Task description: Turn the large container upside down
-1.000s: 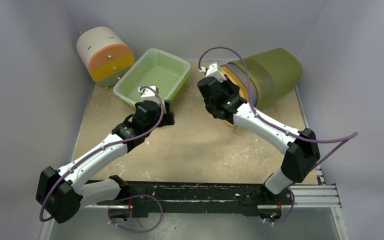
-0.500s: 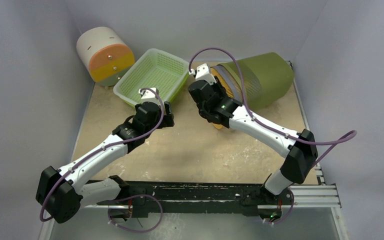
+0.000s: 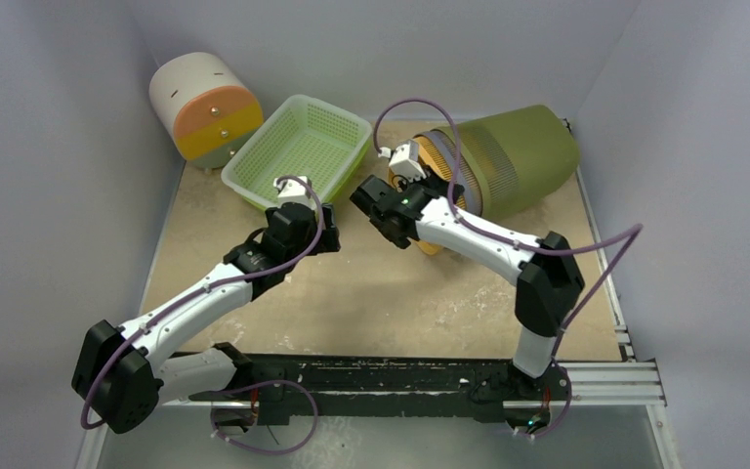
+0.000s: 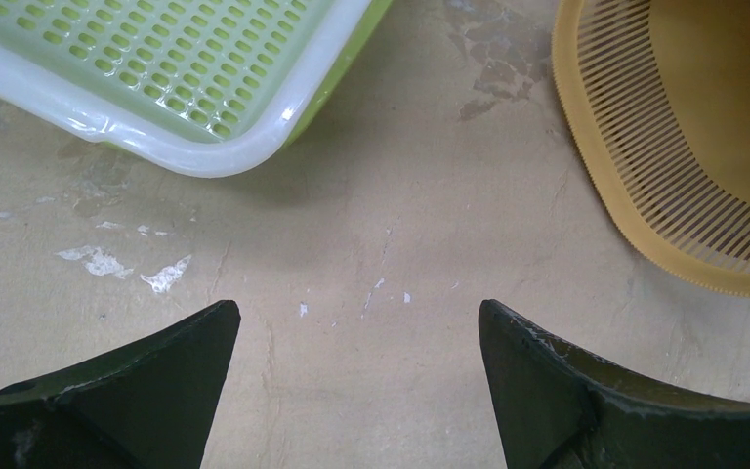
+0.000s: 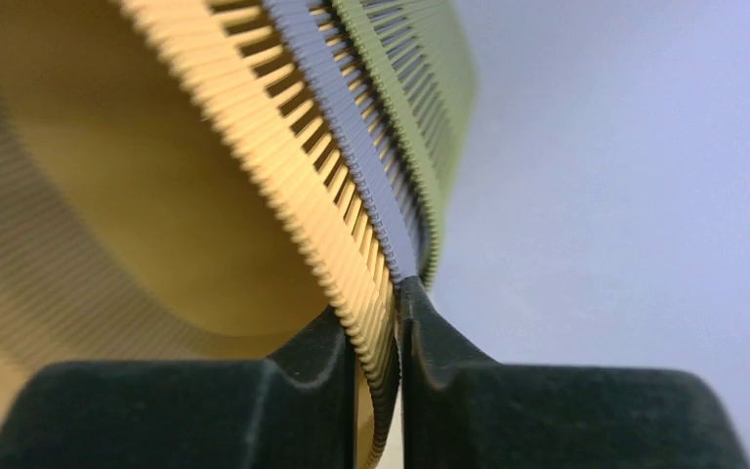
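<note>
Pale grey walls on three sides; mottled beige desk [image 3: 381,293], scuffed in places.

The large container [image 3: 522,151], an olive slatted bin, lay on its side at the far right of the desk with its mouth facing left. A yellow slatted liner [image 5: 156,195] was nested inside it.

Right pincer [image 5: 381,303]: jaws drawn nearly together on the rim at the bin's mouth, the yellow slats pinched between the two pads. The wrist view was blurred.

Left pincer [image 4: 356,308]: jaws wide apart, holding nothing, hovering over bare desk between the green perforated basket [image 3: 303,147] and the yellow rim.

A white drum with an orange and yellow face [image 3: 205,107] sat at the far left corner, well apart from the work.

Judgement: the step in hand was the tipping itself. The rim was gripped and the bin was halfway between upright and inverted. The next move would call for swinging the rim down until the mouth met the desk. The liner could slip out of the shell, so the idle left pincer might need to steady the body.
</note>
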`<action>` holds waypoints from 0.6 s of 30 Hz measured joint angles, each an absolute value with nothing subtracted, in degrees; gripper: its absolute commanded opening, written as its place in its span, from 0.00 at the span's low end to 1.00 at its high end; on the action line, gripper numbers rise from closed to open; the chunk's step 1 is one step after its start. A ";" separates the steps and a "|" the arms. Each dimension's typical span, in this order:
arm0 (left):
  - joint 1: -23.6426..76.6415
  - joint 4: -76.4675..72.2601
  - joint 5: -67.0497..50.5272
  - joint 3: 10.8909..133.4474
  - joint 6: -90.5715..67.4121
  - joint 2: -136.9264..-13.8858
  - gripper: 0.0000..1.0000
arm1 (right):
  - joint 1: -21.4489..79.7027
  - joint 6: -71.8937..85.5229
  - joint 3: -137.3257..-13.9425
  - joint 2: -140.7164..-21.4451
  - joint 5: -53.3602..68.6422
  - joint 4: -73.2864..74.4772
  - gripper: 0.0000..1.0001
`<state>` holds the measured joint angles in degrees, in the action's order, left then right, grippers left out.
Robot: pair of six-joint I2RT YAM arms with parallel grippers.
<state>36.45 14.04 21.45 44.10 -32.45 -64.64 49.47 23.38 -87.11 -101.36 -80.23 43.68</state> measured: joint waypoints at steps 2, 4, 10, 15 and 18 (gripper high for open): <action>36.45 13.85 21.47 44.01 -32.45 -64.66 0.89 | 49.47 28.08 -89.52 -104.79 -84.79 53.71 0.00; 36.45 13.80 21.56 43.92 -32.45 -64.66 0.89 | 49.01 32.05 -89.84 -107.96 -87.79 60.05 0.00; 36.45 14.50 22.87 43.90 -32.42 -64.20 0.89 | 47.68 38.06 -96.97 -110.96 -88.27 67.90 0.00; 36.45 14.70 23.92 43.90 -32.42 -62.61 0.89 | 49.76 35.66 -105.38 -110.98 -85.43 70.85 0.00; 36.45 14.76 24.08 43.90 -32.42 -62.22 0.89 | 52.77 32.64 -111.11 -111.04 -83.77 71.64 0.00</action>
<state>36.45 14.76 24.08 43.90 -32.42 -62.22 52.77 32.64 -111.11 -111.04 -83.77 71.64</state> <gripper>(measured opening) 0.891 0.046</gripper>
